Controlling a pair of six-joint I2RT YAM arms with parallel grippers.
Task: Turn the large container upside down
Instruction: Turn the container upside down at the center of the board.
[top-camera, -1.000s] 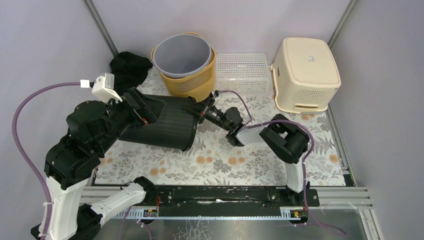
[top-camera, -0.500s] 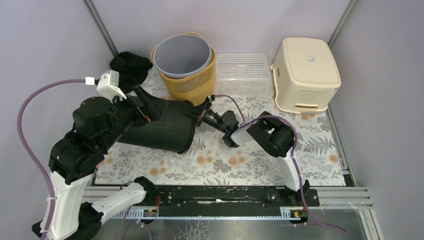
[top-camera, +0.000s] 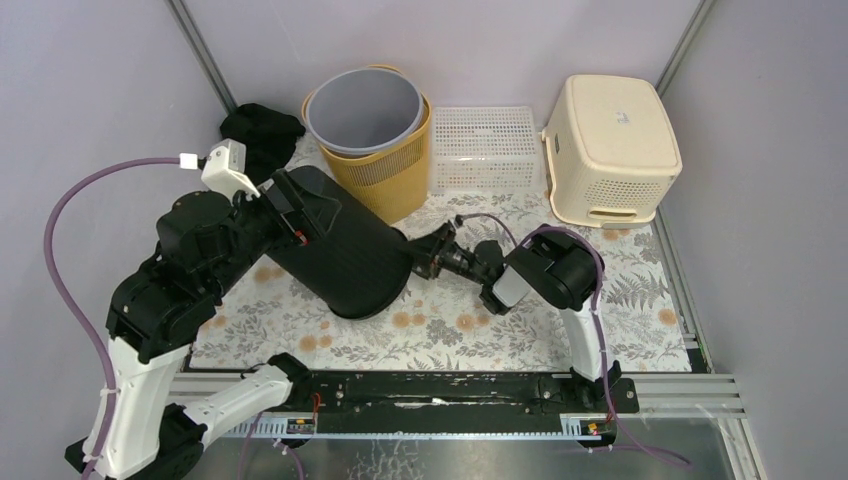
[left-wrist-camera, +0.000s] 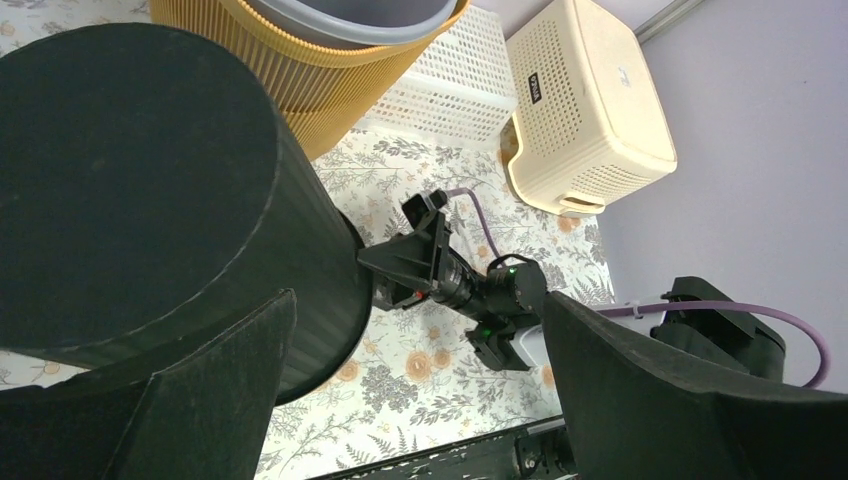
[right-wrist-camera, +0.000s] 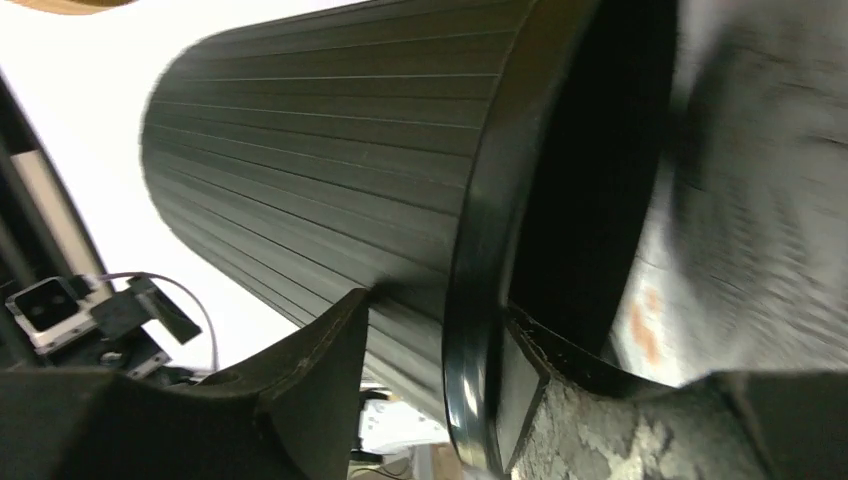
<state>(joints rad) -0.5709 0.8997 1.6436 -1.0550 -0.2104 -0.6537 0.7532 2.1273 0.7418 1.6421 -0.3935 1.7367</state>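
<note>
The large container (top-camera: 340, 250) is a black ribbed bin, tilted on the floral mat with its closed base up at the back left and its mouth down at the front right. In the left wrist view its flat base (left-wrist-camera: 130, 180) fills the upper left. My left gripper (top-camera: 292, 205) is open at that base, one finger against the bin's side; its fingers (left-wrist-camera: 210, 400) stand wide apart. My right gripper (top-camera: 420, 258) is at the mouth. In the right wrist view its jaws (right-wrist-camera: 440, 310) straddle the rim (right-wrist-camera: 480, 300), parted, with a gap beside the outer finger.
Close behind the bin stands a yellow ribbed basket (top-camera: 385, 170) holding a grey bucket (top-camera: 365, 105). A white mesh tray (top-camera: 485, 145) and an upturned cream basket (top-camera: 610, 145) stand at the back right. A black cloth (top-camera: 260, 130) lies at the back left.
The bin has swung from a shallow tilt to a steep one, base raised. My right gripper dropped with the rim and its jaws parted. The left gripper barely moved.
</note>
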